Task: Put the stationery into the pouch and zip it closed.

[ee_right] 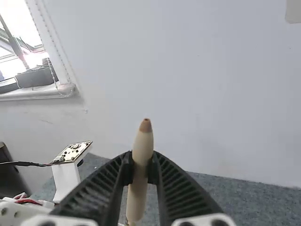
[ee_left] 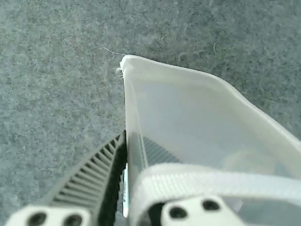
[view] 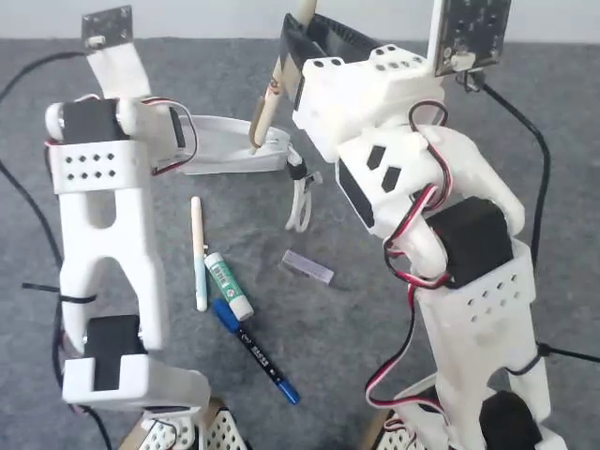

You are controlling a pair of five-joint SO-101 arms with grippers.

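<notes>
Leftmost, the left jaws are pinching one wall of the translucent white plastic pouch (view: pixel 230 150). One ribbed black finger is lying against one face of that wall (ee_left: pixel 188 122) and a second against the other. The pouch is hanging above the far side of the grey felt-covered bench (view: pixel 347 319), between the two arms, with its mouth gaping upward. It is looking thin, light and floppy, so a grip close to the rim is probably what is keeping the opening from sagging. A white cord loop (view: pixel 300 204) is trailing from the right end, perhaps the zip pull.

Nearer, four pieces are waiting loose on the bench. A slim cream pen with a pale teal end (view: pixel 198 253) is lying just beside a short white tube with a green label (view: pixel 230 285). A black-barrelled marker with blue ends (view: pixel 255 352) is lying close below the tube. A small clear rectangular block (view: pixel 307 266) is sitting apart to the right. All are seeming rigid and light. The round ones are likely to be rolling if nudged, so they are asking for a pinch across the mid-barrel. The flat, slick block is looking hardest to lift.

Rightward, the right jaws are clamping a thick beige pen with a brown tip (view: pixel 267 98) above its middle (ee_right: pixel 141 146) and holding it steeply tilted. Its lower end is sitting at the pouch's mouth, though how far inside I cannot tell.
</notes>
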